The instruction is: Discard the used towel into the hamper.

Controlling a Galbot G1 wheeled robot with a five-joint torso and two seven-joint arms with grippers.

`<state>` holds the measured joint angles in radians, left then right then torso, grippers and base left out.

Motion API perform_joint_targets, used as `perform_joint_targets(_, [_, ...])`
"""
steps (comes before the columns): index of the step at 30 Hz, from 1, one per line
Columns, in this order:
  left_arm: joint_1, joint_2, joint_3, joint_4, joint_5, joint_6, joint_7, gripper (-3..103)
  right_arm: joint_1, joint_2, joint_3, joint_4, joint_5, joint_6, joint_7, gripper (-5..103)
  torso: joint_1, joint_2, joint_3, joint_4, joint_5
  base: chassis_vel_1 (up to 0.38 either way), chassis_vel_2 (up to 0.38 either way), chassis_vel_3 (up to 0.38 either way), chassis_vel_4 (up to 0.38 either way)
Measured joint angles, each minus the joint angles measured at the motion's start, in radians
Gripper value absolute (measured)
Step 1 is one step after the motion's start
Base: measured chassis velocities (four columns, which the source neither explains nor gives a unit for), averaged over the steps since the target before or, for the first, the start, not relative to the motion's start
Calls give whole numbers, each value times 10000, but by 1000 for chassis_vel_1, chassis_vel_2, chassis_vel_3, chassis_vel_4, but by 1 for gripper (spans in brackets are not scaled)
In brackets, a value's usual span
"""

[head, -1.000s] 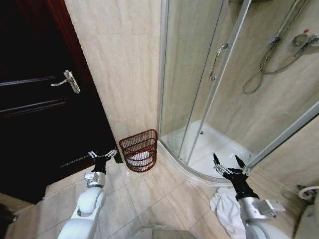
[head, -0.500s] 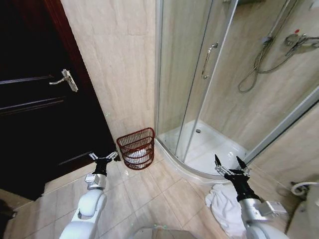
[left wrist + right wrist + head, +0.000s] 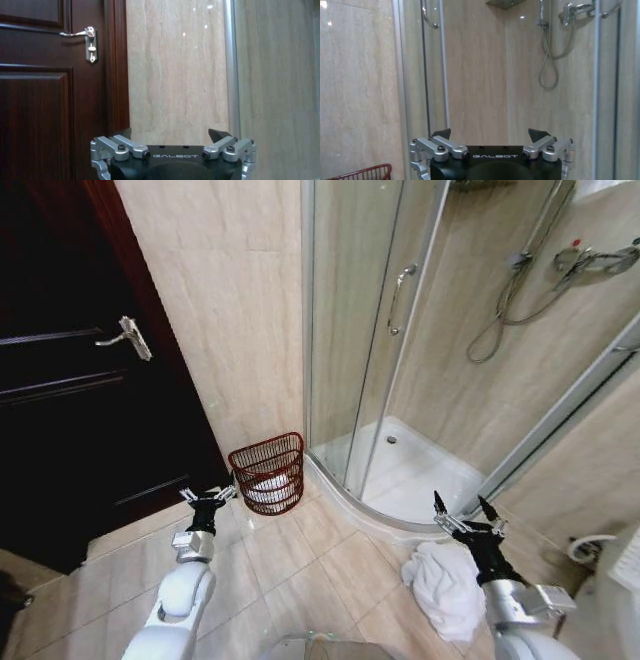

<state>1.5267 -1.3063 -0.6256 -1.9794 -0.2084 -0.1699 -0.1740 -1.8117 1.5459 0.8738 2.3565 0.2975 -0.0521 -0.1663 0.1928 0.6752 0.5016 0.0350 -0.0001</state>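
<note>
Towel [image 3: 443,583]: loose heap on floor well apart from hamper [image 3: 267,472]; left gripper [image 3: 208,496], right gripper [image 3: 466,519] spread, empty; risk: trailing folds snag hamper rim.

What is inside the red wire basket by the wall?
Through the open wires of the hamper you can see something white lying low inside, maybe cloth. The wires cover part of it, so what it is stays unclear, and the very bottom is hidden.
</note>
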Motion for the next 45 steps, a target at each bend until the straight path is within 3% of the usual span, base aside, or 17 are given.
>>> perform_joint_targets(18, [116, 30, -2, -28, -83, -113, -8, 100, 85, -9, 77, -100, 29, 30, 434, 100, 0, 0, 0, 0, 1, 22, -155, -35, 154])
perform_joint_targets(38, [95, 0, 225, 117, -39, -321, -54, 100, 257, 31, 60, -318, 31, 233, 423, 100, 1, 0, 0, -4, 6, -113, -228, 107, 228])
perform_joint_targets(45, [101, -13, 351, 102, -90, -38, -226, 100, 369, 61, 5, -332, 34, 224, 633, 100, 2, 0, 0, 4, 1, -7, -32, 59, 22])
